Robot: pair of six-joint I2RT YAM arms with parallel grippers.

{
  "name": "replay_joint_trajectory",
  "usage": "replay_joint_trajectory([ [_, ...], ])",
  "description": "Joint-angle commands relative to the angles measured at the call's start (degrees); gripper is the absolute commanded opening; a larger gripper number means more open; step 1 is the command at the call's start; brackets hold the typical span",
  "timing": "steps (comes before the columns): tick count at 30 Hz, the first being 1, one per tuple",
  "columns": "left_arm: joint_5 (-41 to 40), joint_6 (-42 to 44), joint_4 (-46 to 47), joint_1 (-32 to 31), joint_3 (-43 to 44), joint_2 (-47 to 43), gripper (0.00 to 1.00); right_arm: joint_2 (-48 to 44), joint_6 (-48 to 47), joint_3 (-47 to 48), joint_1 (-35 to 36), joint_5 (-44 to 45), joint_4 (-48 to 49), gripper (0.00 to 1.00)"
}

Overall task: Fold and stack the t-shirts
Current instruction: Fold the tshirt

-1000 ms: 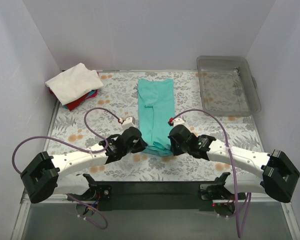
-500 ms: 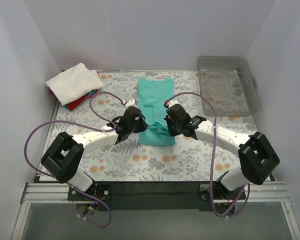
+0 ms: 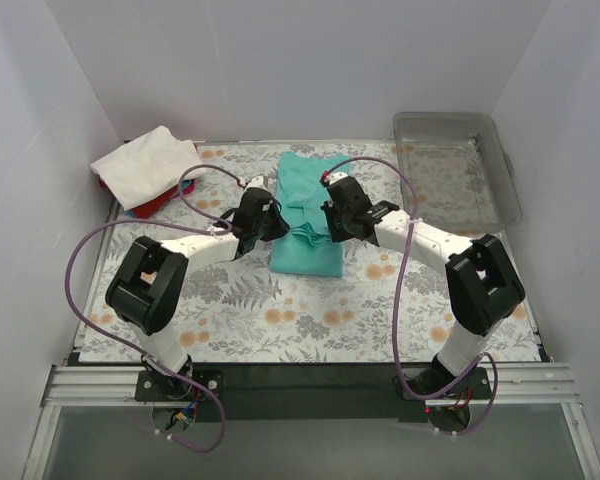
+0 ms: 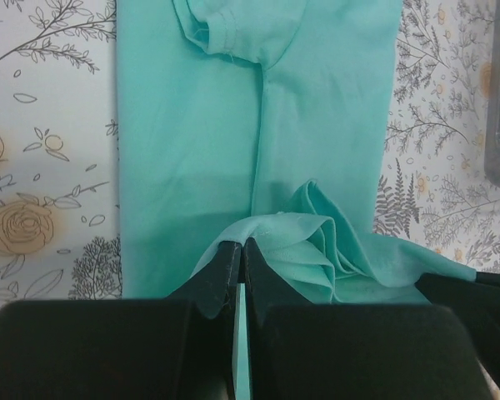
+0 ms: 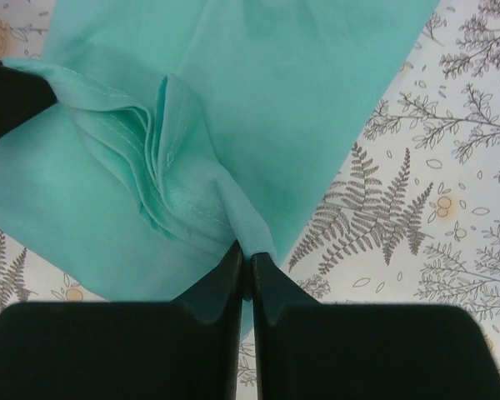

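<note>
A teal t-shirt (image 3: 308, 215) lies as a long strip in the middle of the floral table. My left gripper (image 3: 276, 226) is shut on its near hem at the left edge; the hem is pinched in the left wrist view (image 4: 243, 243). My right gripper (image 3: 328, 226) is shut on the same hem at the right edge, seen in the right wrist view (image 5: 247, 248). Both hold the hem lifted and folded back over the shirt's middle, the cloth (image 5: 167, 158) bunched in pleats between them. A folded white t-shirt (image 3: 148, 163) tops a stack with red (image 3: 152, 203) and blue shirts at the far left.
A clear grey plastic tray (image 3: 456, 168) stands at the far right of the table. White walls close in the back and both sides. The purple cables of both arms loop above the tablecloth (image 3: 380, 300).
Both grippers have carried the teal shirt's near hem away from the bases toward the far end, doubling the strip over itself. The arms are stretched out farther.
</note>
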Motion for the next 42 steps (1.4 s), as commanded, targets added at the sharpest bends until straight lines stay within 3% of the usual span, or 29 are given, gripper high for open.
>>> replay_joint_trajectory([
  [1, 2.9, 2.0, 1.7, 1.8, 3.4, 1.5, 0.0, 1.7, -1.9, 4.9, -0.8, -1.5, 0.8, 0.01],
  [16, 7.6, 3.7, 2.6, 5.4, 13.7, 10.8, 0.0, 10.3, -3.7, 13.6, -4.9, -3.6, -0.5, 0.01],
  [29, 7.8, 3.4, 4.2, 7.6, 15.9, 16.4, 0.0, 17.7, -4.9, 19.9, -8.0, -5.2, -0.9, 0.01],
  [42, 8.8, 3.6, 7.6, 7.7, 15.1, 14.3, 0.0, 20.3, -5.3, 23.6, -9.5, -6.3, -0.9, 0.01],
])
